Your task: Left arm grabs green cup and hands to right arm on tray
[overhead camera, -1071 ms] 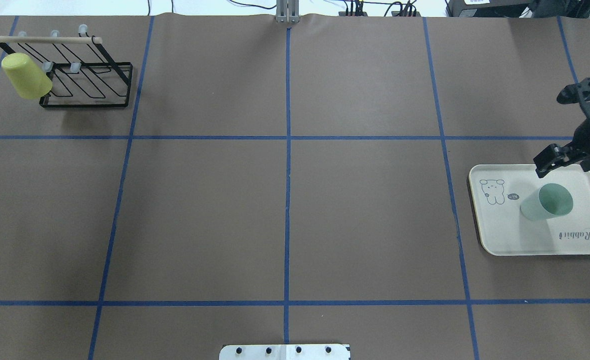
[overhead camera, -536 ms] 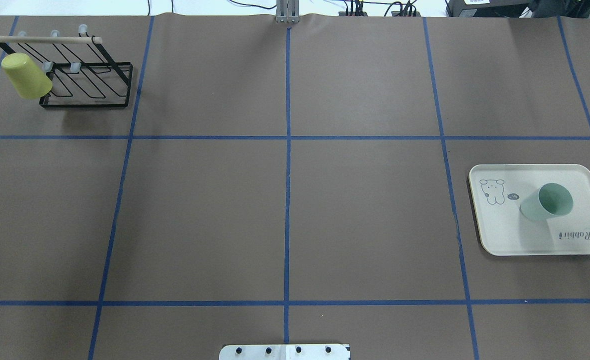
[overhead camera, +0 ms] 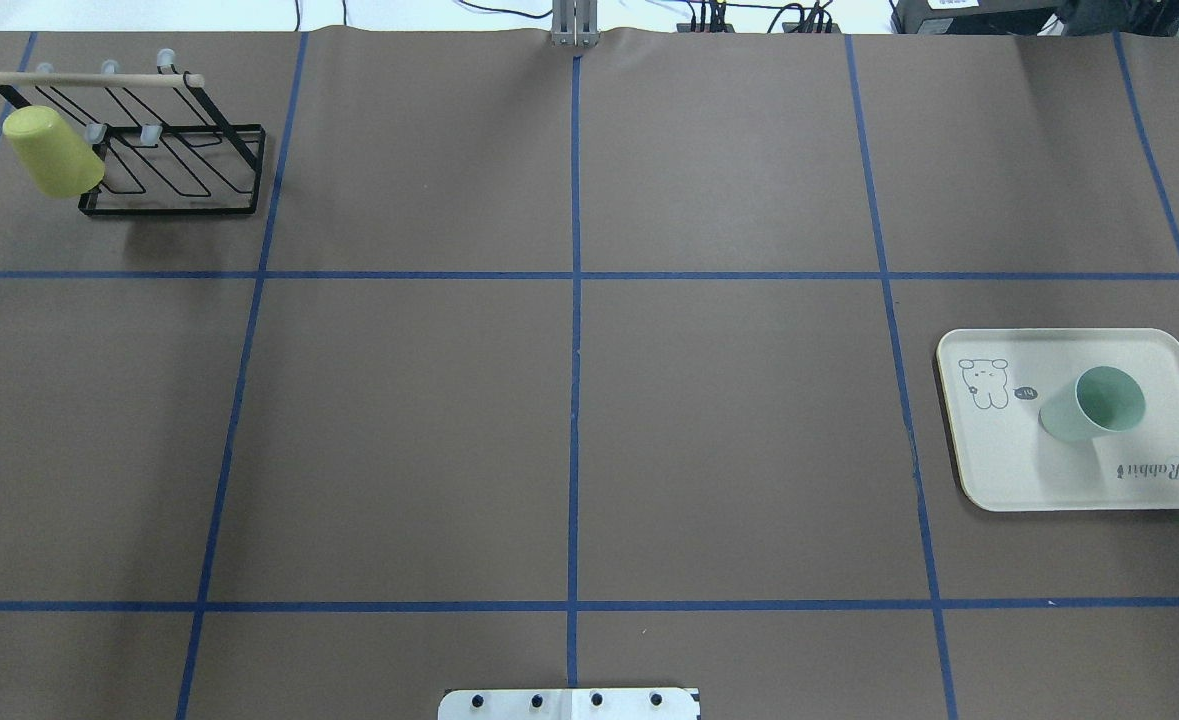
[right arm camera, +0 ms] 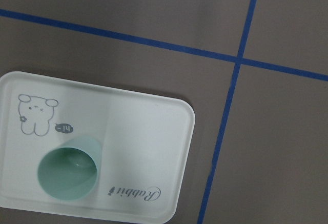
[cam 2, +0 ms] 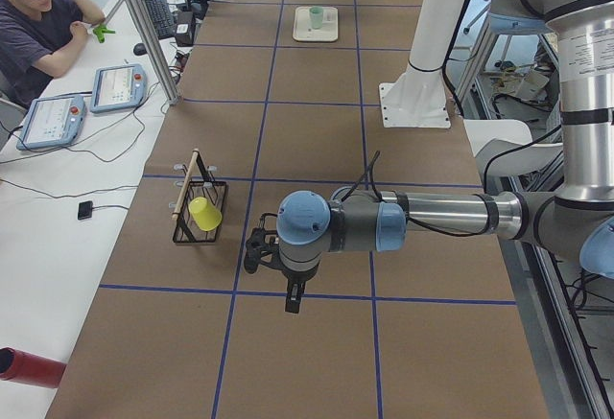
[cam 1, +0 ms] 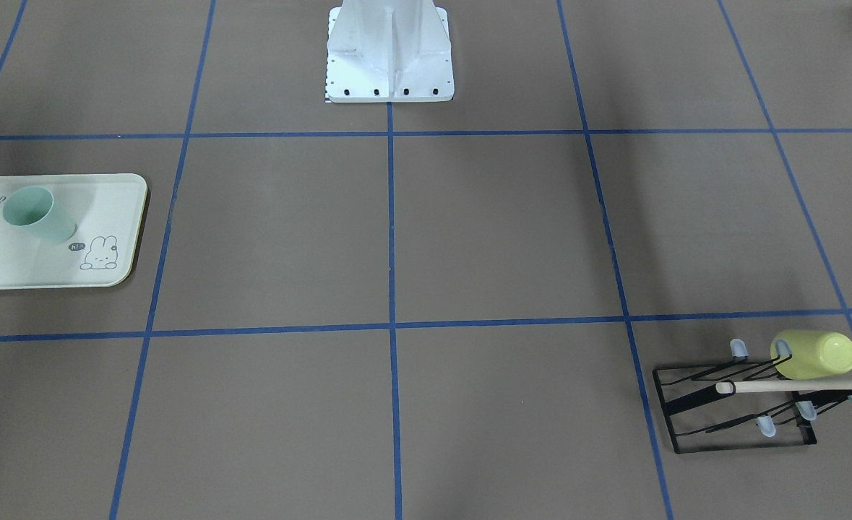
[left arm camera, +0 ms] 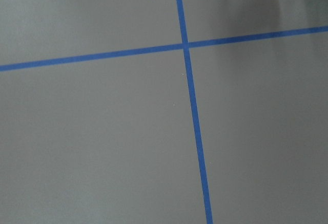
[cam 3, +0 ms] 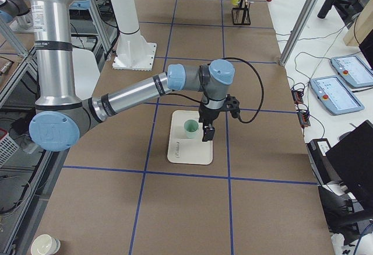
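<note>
The table (overhead camera: 729, 440) is a flat, dull brown all over, ruled into big squares by bright blue tape lines (overhead camera: 575, 400). On the right, the tray (overhead camera: 1009, 470) is pale cream, printed with a thin dark-grey rabbit drawing (overhead camera: 984, 383) and grey "Rabbit" script (overhead camera: 1154, 469). The green cup (overhead camera: 1092, 404) is a plain pale mint with no pattern. At the far left, the wire rack (overhead camera: 174, 190) is black, with a light wooden rod (overhead camera: 89, 78) and milky pale tips. The yellow-green cup (overhead camera: 52, 152) is plain too. The left arm (cam 2: 432, 218) and right arm (cam 3: 134, 94) are both silver-grey with pale-blue joint caps. The base plate (cam 1: 389, 72) is white.
</note>
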